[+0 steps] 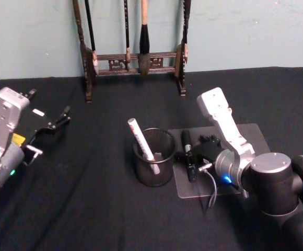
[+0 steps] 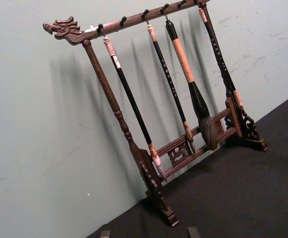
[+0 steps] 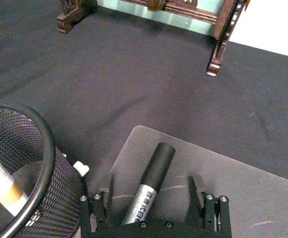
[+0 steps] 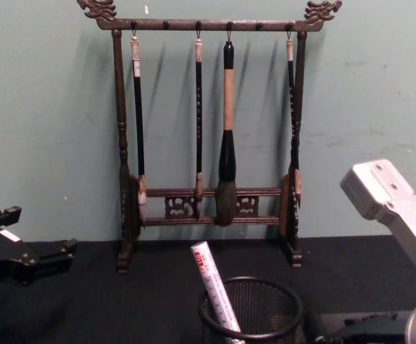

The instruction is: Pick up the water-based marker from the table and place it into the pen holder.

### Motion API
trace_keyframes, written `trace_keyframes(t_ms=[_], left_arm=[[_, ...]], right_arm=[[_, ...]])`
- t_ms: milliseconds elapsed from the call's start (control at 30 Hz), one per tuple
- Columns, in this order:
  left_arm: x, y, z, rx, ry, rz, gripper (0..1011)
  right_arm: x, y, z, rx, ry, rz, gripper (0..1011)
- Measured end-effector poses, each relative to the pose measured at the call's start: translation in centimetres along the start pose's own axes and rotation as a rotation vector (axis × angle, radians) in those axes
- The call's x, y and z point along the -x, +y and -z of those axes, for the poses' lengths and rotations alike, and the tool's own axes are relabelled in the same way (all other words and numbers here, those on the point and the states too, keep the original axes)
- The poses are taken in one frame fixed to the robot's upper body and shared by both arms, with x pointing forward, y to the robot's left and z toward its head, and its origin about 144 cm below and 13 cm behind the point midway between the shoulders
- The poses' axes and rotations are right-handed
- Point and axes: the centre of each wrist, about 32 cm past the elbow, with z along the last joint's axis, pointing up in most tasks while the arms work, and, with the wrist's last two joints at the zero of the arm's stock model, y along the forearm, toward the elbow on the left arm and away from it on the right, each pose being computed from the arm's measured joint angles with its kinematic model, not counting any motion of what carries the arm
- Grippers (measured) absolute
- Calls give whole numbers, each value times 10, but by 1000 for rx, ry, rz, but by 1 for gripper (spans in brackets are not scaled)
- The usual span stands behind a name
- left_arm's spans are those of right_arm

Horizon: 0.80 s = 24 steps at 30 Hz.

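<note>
Right pincer (image 3: 153, 191) wide, straddling black marker (image 3: 159, 158) on clear mat (image 3: 243, 188) beside pen holder (image 1: 162, 172) holding white marker (image 1: 140, 137). Left pincer (image 1: 64, 116) spread apart near tabletop (image 1: 89, 209) left edge.

The water-based marker (image 1: 188, 155) lies flat on a clear mat (image 1: 248, 137) on the matte black worktop (image 1: 89, 209), just beside the pen holder (image 1: 165, 172) on its right. In the right wrist view the marker (image 3: 151, 186) shows a black cap at the far end and a silver-grey barrel with dark print. The pen holder (image 3: 45, 141) is a round black wire-mesh cup with a solid rim, standing upright near the middle of the worktop. A white pen (image 1: 140, 138) with red print leans inside it, its top well above the rim (image 4: 211, 283).
</note>
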Motion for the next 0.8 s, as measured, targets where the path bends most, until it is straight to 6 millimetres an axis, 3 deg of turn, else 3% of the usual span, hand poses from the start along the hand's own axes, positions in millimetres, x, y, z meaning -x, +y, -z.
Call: trace_keyframes(t_ms=[233,367,800], left_arm=[[0,0,0,0,0,0,1001],[0,0,0,0,0,0,1001],[0,0,0,0,0,0,1001]], right_arm=[[0,0,0,0,1,0,1003],[0,0,0,1,1,0,927],[0,0,0,1,2,-1,544]])
